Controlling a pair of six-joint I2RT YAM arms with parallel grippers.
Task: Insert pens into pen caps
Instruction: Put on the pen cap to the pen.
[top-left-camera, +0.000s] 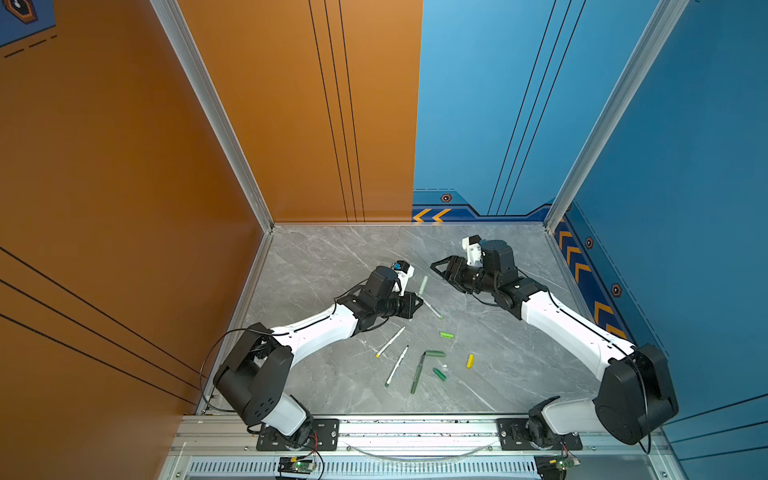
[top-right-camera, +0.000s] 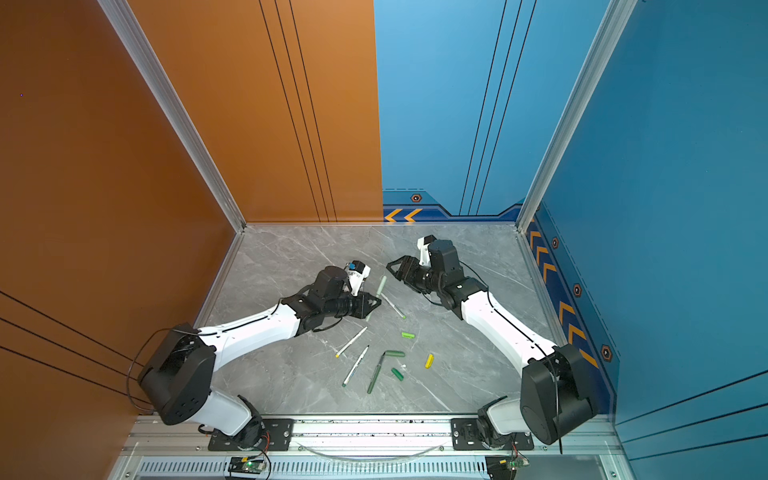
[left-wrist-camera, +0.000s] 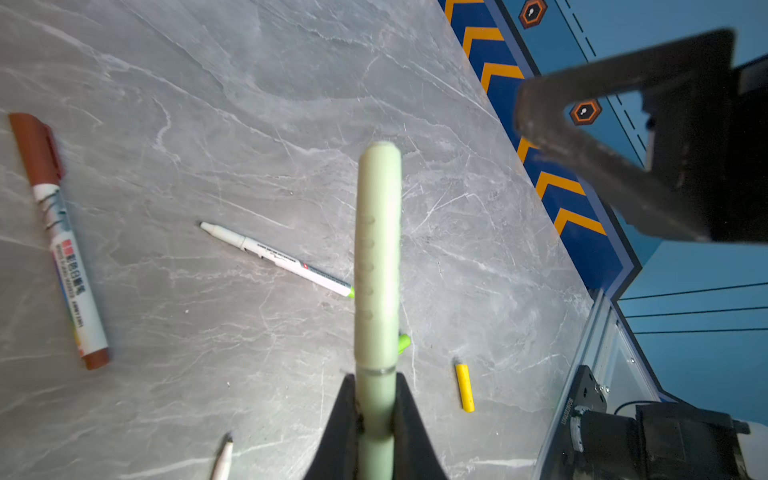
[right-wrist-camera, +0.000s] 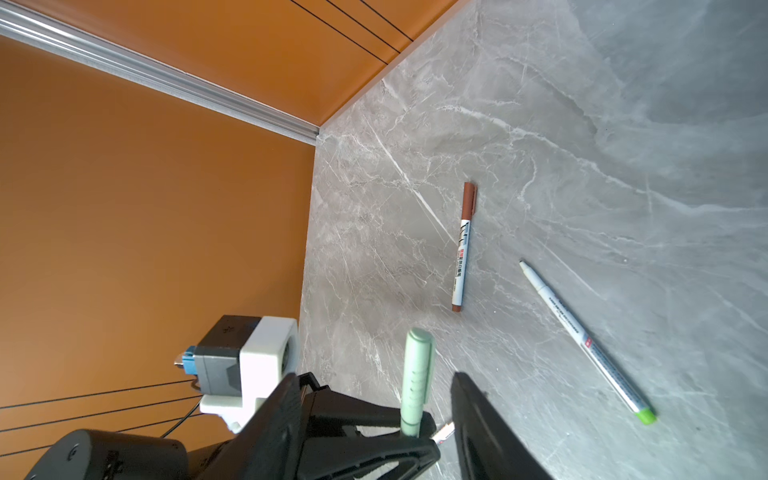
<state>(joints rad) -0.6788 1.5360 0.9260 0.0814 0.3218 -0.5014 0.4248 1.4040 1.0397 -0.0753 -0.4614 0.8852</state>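
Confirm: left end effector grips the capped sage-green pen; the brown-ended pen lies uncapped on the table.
Not uncapped: the left wrist view shows the brown-ended pen lying capped on the table. The left end effector does grip the capped sage-green pen.

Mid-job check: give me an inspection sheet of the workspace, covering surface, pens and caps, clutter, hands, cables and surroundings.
Surface: grey marble-pattern tabletop, pens and caps scattered.
Job's things: capped sage-green pen, held; brown-capped white marker, lying; uncapped light-green-ended white pen, yellow-ended white pen, dark-green-ended white pen, dark green pen; loose bright green cap, yellow cap, two dark green caps.
Clutter: tiny white speck, unidentifiable.
Hands: left hand shut on the sage-green pen; right hand open, empty.
Cables: black cable loop at left arm's base; wires at front rail.
Surroundings: orange wall, blue wall, aluminium frame posts.
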